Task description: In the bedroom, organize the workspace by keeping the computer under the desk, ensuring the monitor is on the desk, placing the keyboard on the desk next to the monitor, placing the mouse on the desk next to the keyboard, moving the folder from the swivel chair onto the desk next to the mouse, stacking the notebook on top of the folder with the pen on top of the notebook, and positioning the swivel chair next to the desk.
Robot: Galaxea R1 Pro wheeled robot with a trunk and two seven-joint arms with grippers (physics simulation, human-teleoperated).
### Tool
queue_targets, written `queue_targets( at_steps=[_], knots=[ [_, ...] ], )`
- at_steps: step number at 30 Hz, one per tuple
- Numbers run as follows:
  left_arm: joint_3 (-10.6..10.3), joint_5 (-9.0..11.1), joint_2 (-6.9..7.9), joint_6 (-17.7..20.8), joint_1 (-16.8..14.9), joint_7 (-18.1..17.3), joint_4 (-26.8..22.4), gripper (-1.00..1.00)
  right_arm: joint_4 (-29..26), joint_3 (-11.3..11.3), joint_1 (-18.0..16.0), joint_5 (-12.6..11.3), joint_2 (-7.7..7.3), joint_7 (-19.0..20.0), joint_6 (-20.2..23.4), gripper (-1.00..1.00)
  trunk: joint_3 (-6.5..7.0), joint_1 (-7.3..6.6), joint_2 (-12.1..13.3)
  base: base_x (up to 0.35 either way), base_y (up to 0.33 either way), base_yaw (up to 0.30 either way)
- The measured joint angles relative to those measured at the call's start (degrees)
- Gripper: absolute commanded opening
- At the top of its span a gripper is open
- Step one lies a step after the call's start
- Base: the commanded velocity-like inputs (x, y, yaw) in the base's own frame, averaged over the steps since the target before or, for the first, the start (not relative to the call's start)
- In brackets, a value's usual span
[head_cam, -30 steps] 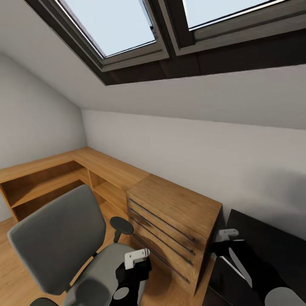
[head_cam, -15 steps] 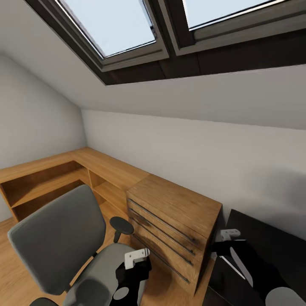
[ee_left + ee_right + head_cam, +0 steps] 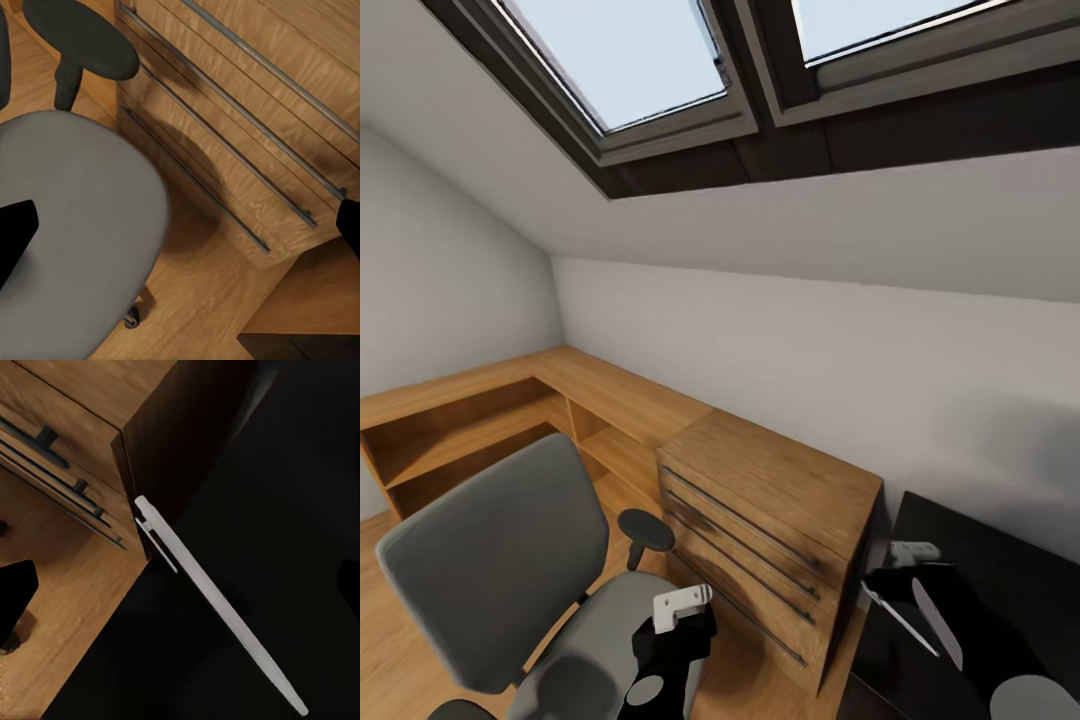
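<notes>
The grey swivel chair (image 3: 500,570) stands at the lower left, its seat (image 3: 75,225) and a dark armrest (image 3: 79,37) below my left gripper (image 3: 682,608), which hangs open and holds nothing. At the lower right is a corner of the black desk (image 3: 1000,560). Over that corner my right gripper (image 3: 895,590) is open, its dark fingertips (image 3: 15,600) wide apart. The thin white pen (image 3: 225,615) runs diagonally between them, touching neither. I cannot tell whether the pen (image 3: 900,620) rests on the desk top (image 3: 285,472) or is just above it.
An oak dresser (image 3: 770,500) with bar handles stands between chair and desk, tight against the desk's end. Low oak shelving (image 3: 480,420) runs along the far wall and round the left corner. Sloped ceiling with skylights (image 3: 630,60) overhead. Oak floor (image 3: 202,300) shows between chair and dresser.
My right gripper has drifted slightly to the right over the desk corner. The left arm and the chair have not moved.
</notes>
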Motion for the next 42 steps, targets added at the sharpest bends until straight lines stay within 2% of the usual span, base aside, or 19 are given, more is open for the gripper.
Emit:
queue_targets(
  at_steps=[3, 10, 14, 25, 34, 42],
  knots=[
    [0.0, 0.0, 0.00, 0.0, 0.0, 0.0, 0.0, 1.00, 0.0, -2.3, 0.0, -0.1, -0.07, -0.1, 1.9, 1.00, -0.37, 0.45, -0.8, 0.000, 0.000, 0.000],
    [0.0, 0.0, -0.01, 0.0, 0.0, 0.0, 0.0, 1.00, 0.0, -3.6, -0.1, -0.2, -0.16, -0.2, 4.6, 1.00, -0.37, 0.45, -0.8, 0.000, 0.000, 0.000],
    [0.0, 0.0, -0.03, 0.0, 0.0, 0.0, 0.0, 1.00, 0.0, -5.3, -0.1, -0.2, -0.18, -0.2, 7.1, 1.00, -0.37, 0.45, -0.8, 0.000, 0.000, 0.000],
    [0.0, 0.0, -0.03, 0.0, 0.0, 0.0, 0.0, 1.00, -0.2, -6.9, -0.2, -0.2, -0.56, -0.2, 9.4, 1.00, -0.37, 0.45, -0.8, 0.000, 0.000, 0.000],
    [0.0, 0.0, -0.03, 0.0, 0.0, 0.0, 0.0, 1.00, -0.5, -8.6, -0.2, -0.1, -0.62, -0.1, 9.4, 1.00, -1.98, 2.42, -4.4, 0.000, 0.000, 0.000],
    [0.0, 0.0, -0.03, 0.0, 0.0, 0.0, 0.0, 1.00, -0.5, -8.7, -0.2, -0.1, -0.63, 0.0, 9.3, 1.00, -3.42, 4.18, -7.6, 0.000, 0.000, 0.000]
  ],
)
